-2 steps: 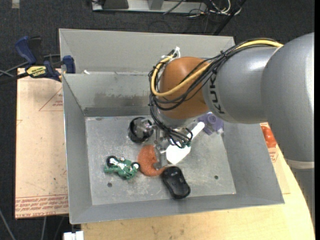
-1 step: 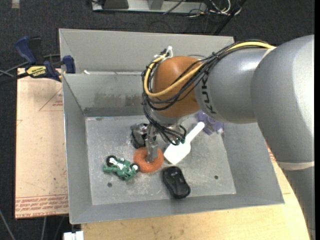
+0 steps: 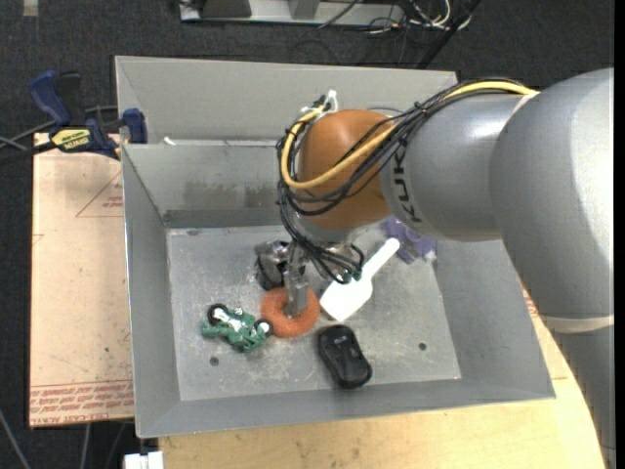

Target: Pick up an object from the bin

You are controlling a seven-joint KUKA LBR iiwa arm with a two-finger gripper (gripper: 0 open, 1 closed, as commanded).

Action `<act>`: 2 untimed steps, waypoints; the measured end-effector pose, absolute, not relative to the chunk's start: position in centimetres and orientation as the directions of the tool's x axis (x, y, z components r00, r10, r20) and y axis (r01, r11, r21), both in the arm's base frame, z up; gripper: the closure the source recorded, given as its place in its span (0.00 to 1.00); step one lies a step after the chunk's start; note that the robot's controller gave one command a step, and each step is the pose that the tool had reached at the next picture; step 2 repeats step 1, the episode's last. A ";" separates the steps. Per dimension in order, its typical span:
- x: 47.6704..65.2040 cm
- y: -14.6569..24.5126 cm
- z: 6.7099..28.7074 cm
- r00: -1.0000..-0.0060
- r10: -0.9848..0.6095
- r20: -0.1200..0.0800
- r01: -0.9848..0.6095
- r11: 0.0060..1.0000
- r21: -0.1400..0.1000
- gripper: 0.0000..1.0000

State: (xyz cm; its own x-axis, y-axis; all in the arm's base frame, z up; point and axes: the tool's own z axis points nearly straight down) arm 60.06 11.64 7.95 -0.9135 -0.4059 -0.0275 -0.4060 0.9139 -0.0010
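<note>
End effector (image 3: 296, 296) sits on an orange disc (image 3: 281, 323), partly hiding it; its opening cannot be told.

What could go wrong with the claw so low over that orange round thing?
1. The gripper is down at the orange round thing, which looks low and flat, so it might slip away when lifted.
2. The white scoop lies right beside it and could get caught or knocked.
3. The green toy and black mouse-shaped thing lie close by and might be shoved aside.
</note>
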 end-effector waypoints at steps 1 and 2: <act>60.7 10.9 22.9 -0.901 -0.432 -0.036 -0.432 0.902 -0.004 1.00; 60.7 10.9 22.9 -0.901 -0.432 -0.036 -0.432 0.902 -0.004 1.00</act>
